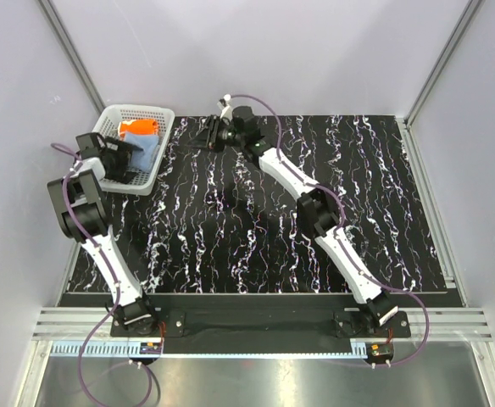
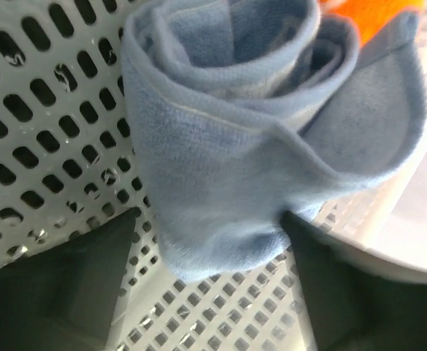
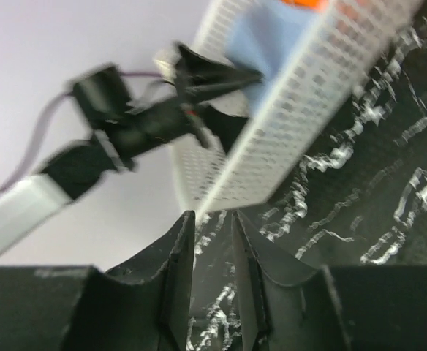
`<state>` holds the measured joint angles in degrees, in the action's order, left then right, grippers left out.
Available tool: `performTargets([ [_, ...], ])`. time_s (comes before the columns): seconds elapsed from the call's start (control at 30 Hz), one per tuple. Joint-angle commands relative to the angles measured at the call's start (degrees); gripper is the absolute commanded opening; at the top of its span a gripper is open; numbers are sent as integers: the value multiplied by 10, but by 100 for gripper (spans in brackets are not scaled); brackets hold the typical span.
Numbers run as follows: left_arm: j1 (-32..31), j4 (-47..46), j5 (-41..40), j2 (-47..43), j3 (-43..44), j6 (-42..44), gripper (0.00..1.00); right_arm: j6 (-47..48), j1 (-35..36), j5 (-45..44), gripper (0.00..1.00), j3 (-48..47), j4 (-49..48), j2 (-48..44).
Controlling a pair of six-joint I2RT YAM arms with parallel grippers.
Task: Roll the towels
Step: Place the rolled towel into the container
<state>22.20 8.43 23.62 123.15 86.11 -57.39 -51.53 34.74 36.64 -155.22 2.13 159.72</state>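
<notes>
Both towels lie in the white mesh basket (image 1: 137, 108) at the back left. The light blue towel (image 2: 235, 146) is rolled up on the basket floor (image 2: 45, 110), with the orange towel (image 2: 374, 18) just behind it. My left gripper (image 2: 208, 216) is open inside the basket, one finger on each side of the roll's near end. The right-hand finger (image 2: 323, 278) touches the cloth and the other stands apart from it. My right gripper (image 3: 212, 217) hovers over the table just outside the basket wall (image 3: 301, 124). Its jaws are open only by a narrow gap, with nothing between them.
The tabletop (image 1: 315, 237) is black with white marbling. The basket sits near its back left corner, close to the grey side wall (image 1: 27, 102). From above, the right gripper (image 1: 203, 138) reaches towards the basket's right side, and the left gripper (image 1: 125, 157) enters from its left.
</notes>
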Motion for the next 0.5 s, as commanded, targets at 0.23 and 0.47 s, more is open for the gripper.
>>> performTargets([
  [0.23,-10,214,39,25,228,68,99,61,39,1,37,160,-12,-84],
  [0.47,5,240,68,-40,319,47,99,96,37,-46,49,491,-85,-304],
])
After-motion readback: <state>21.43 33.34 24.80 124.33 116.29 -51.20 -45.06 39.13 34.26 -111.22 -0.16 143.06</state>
